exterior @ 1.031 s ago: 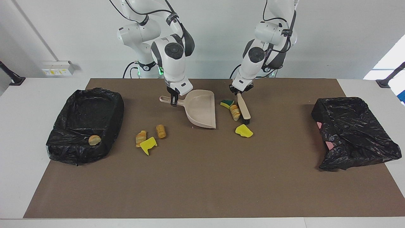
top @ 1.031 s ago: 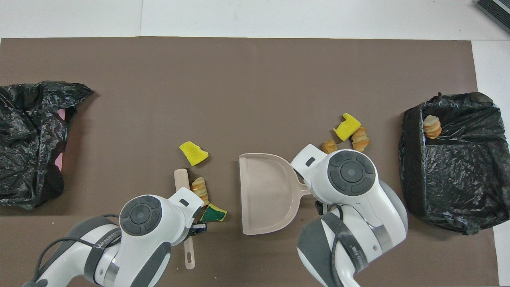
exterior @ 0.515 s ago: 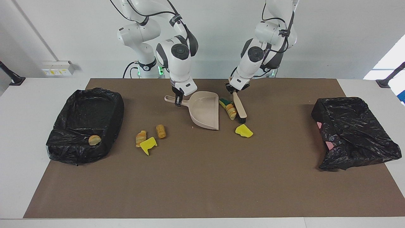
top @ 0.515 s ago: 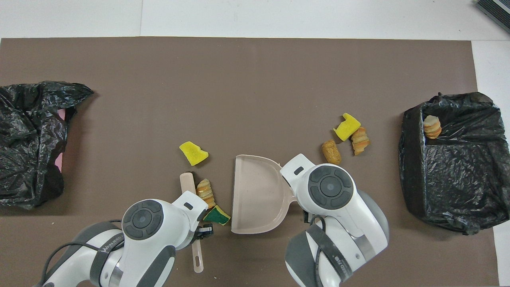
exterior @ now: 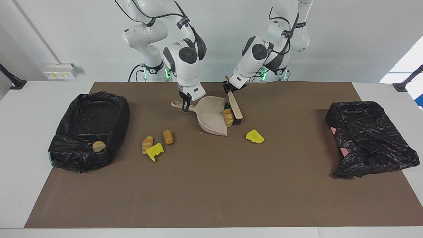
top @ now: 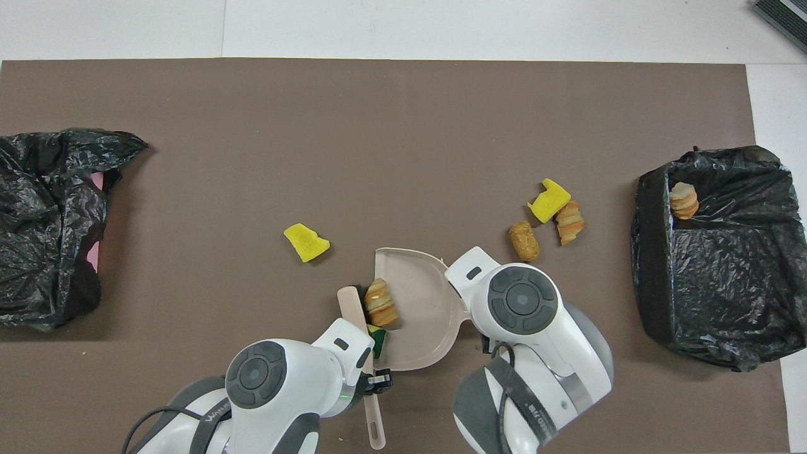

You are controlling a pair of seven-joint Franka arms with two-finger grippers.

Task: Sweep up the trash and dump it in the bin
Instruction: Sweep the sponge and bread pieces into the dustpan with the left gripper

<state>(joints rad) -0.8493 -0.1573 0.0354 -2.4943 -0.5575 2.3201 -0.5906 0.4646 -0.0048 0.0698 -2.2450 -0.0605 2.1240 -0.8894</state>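
Note:
The beige dustpan (exterior: pixel 211 115) (top: pixel 422 309) is tilted on the brown mat, and my right gripper (exterior: pixel 185 106) is shut on its raised handle. My left gripper (exterior: pixel 229 88) is shut on the brush (exterior: pixel 235 107) (top: pixel 350 308), whose bristles rest against the pan's open mouth. A striped roll (exterior: pixel 228 117) (top: pixel 381 302) and a green-faced sponge (exterior: pixel 226 106) (top: pixel 377 337) sit just inside that mouth, against the brush. One yellow sponge chunk (exterior: pixel 254 136) (top: pixel 306 242) lies loose, farther from the robots. Two rolls (exterior: pixel 168 137) (exterior: pixel 147 144) and a yellow chunk (exterior: pixel 154 151) lie nearer the bin (exterior: pixel 89 130) (top: pixel 712 252).
The black-lined bin at the right arm's end holds one roll (exterior: pixel 98 145) (top: pixel 683 200). A crumpled black bag (exterior: pixel 370 138) (top: pixel 50 221) with pink showing under it lies at the left arm's end. The mat (exterior: pixel 211 191) ends short of the white table's edges.
My left gripper swept the brush toward the dustpan, pushing the roll and green-faced sponge into its mouth. The dustpan shifted slightly toward the left arm's end and turned.

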